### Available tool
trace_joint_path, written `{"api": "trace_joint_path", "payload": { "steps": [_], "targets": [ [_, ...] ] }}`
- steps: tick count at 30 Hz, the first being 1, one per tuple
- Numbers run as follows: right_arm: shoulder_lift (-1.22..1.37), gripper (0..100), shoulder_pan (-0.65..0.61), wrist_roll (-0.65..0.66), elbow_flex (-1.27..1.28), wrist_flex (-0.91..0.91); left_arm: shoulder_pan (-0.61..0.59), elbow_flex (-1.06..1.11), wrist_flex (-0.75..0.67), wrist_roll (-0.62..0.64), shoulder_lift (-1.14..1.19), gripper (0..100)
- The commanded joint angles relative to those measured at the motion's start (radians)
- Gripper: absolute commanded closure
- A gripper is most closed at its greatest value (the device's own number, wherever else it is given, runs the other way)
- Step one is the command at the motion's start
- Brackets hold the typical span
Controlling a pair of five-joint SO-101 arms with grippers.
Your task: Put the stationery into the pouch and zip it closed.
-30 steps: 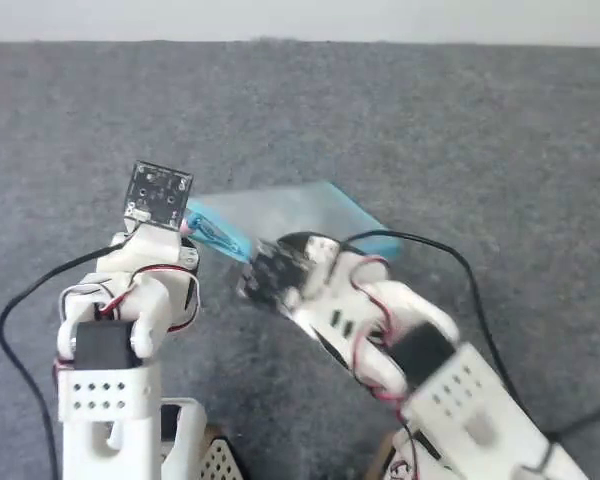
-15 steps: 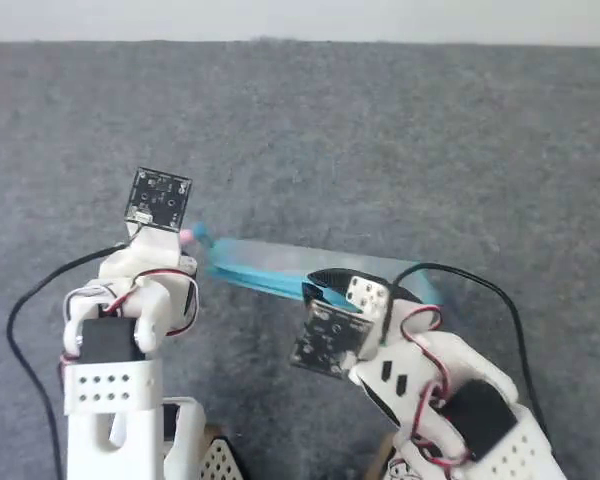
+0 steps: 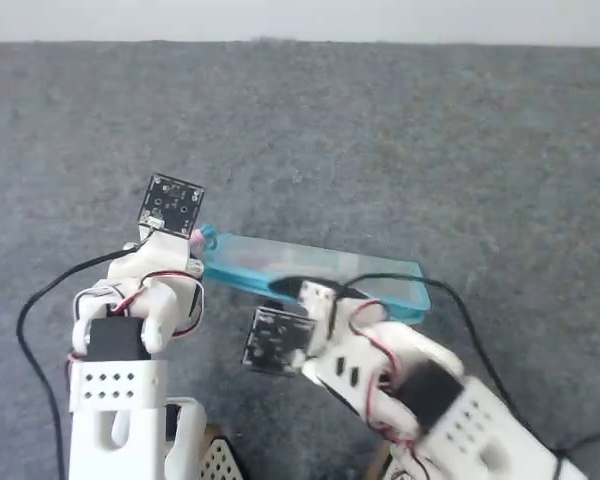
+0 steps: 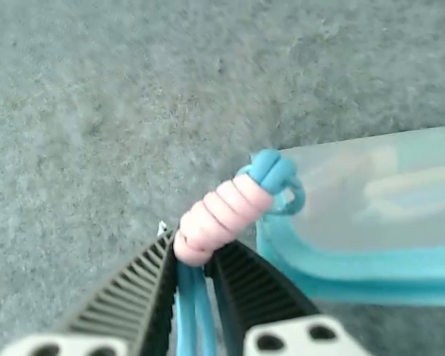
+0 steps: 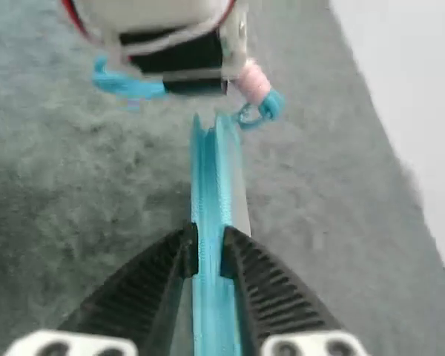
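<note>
Between my arms at the bench (image 3: 480, 130), the pouch (image 3: 320, 272), judged light and floppy, is nipped along its stiffer zip edge by my right tool (image 5: 208, 243), left tool (image 4: 196, 256) closed on the pink pull (image 4: 222, 211).

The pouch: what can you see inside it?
Through the translucent wall of the pouch, pale long shapes show inside, probably stationery. What they are cannot be told: the wall blurs them, and the right hand covers part of it.

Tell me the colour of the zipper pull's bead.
The bead is pale pink, clearest in the left wrist view.
</note>
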Motion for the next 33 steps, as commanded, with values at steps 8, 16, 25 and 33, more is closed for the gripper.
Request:
{"api": "trace_joint_path", "payload": {
  "steps": [8,16,25,33],
  "targets": [
    [0.478,80.0,0.01,-0.055,-0.229,-0.061,0.011,-0.067,0.011,-0.012,-0.014,99],
    [0.49,80.1,0.033,0.031,-0.229,0.022,0.014,-0.068,0.011,-0.015,-0.012,99],
    [0.786,99.5,0.222,-0.014,-0.261,-0.229,0.012,-0.068,0.011,-0.015,-0.012,99],
    [0.846,99.0,0.271,-0.023,-0.473,-0.056,0.012,-0.039,-0.021,-0.015,-0.012,99]
  ]
}}
